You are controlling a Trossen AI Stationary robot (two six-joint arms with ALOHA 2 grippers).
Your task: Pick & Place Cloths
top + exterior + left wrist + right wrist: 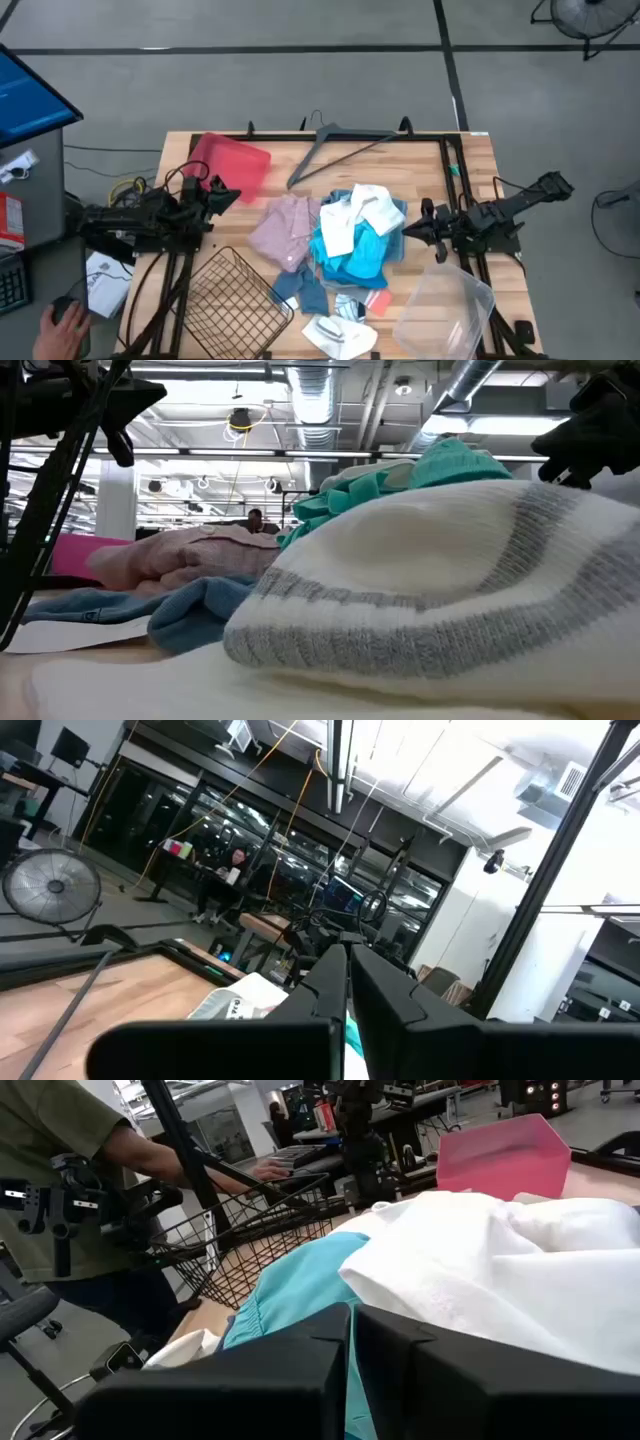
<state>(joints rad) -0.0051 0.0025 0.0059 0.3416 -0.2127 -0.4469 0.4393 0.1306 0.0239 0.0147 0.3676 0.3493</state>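
Note:
The cloths lie in a pile at the table's middle: a pale pink checked one (285, 228), a white one (365, 210) on top of a turquoise one (350, 258), and a blue-grey one (300, 285). White and grey socks (340, 335) with a coral tip (378, 300) lie toward the near edge. My left gripper (232, 195) is shut and hangs left of the pile, holding nothing. My right gripper (412, 228) is shut and points level at the pile's right edge, close to the white (480, 1270) and turquoise cloth (295, 1285). My right gripper's shut fingertips (352, 1342) stand right at the edge of the turquoise and white cloths. Whether they touch the cloth, I cannot tell.
A wire basket (235, 300) stands at the near left and a clear plastic bin (445, 310) at the near right. A red tray (232, 160) and a grey hanger (335, 150) lie at the far side. A person's hand (55, 325) is beyond the table's left edge.

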